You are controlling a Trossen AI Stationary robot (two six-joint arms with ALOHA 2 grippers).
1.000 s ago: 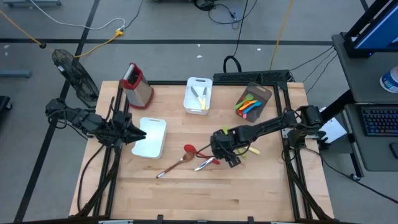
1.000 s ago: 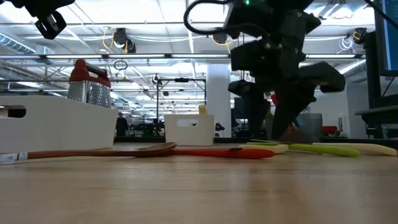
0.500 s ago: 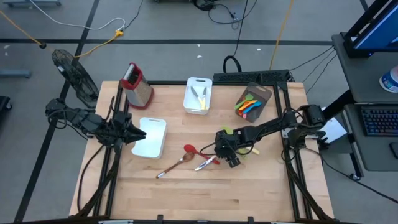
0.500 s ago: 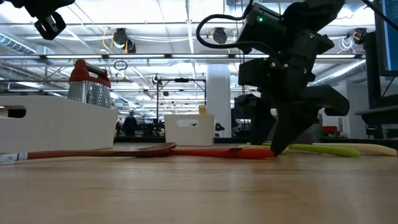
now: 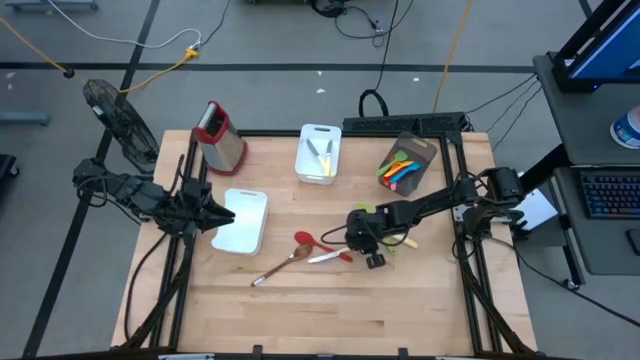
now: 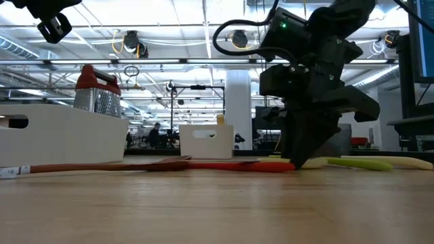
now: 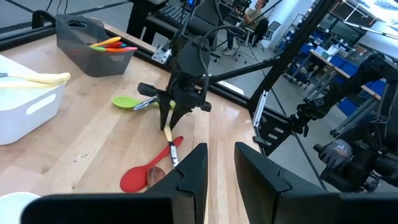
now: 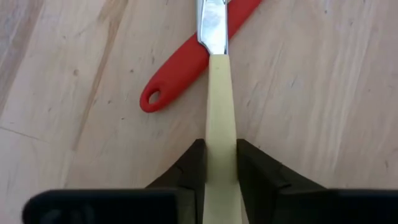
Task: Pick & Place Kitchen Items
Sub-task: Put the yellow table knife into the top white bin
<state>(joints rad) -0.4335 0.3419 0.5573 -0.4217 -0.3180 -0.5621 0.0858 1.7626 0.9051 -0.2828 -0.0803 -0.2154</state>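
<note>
Pinching cream-handled knife [image 8: 219, 106], right tool [image 8: 219, 163], steel blade over red spoon [image 8: 193, 65]

Wooden table [image 5: 330, 300] with bins [image 5: 319, 153], grater [image 5: 218, 135], scattered utensils [image 5: 322, 249]

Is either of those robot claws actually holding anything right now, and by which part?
Yes. The right gripper pinches a knife by its cream handle, the metal blade pointing away across a red spoon. The left gripper holds nothing.
</note>
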